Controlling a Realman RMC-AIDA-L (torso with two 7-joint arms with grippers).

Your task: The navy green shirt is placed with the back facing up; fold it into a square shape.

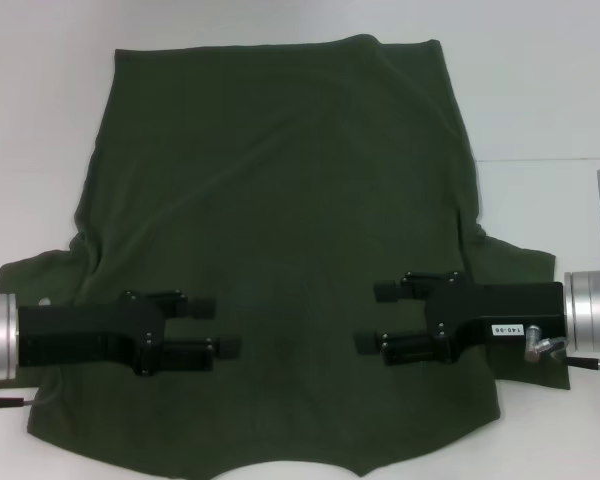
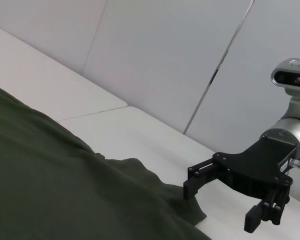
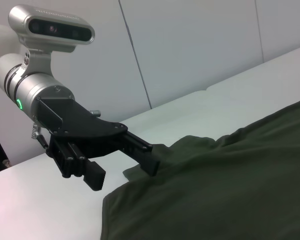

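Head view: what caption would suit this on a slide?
Two open end effectors, left and right, hover over the spread navy green shirt.

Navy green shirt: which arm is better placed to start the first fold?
Neither clearly. The left pincer and right pincer both hang open over the navy green shirt, each by its own sleeve, near the collar end. A two-arm fold looks likeliest.

White table (image 1: pixel 540 90) — navy green shirt (image 1: pixel 280 200) spread flat on it.
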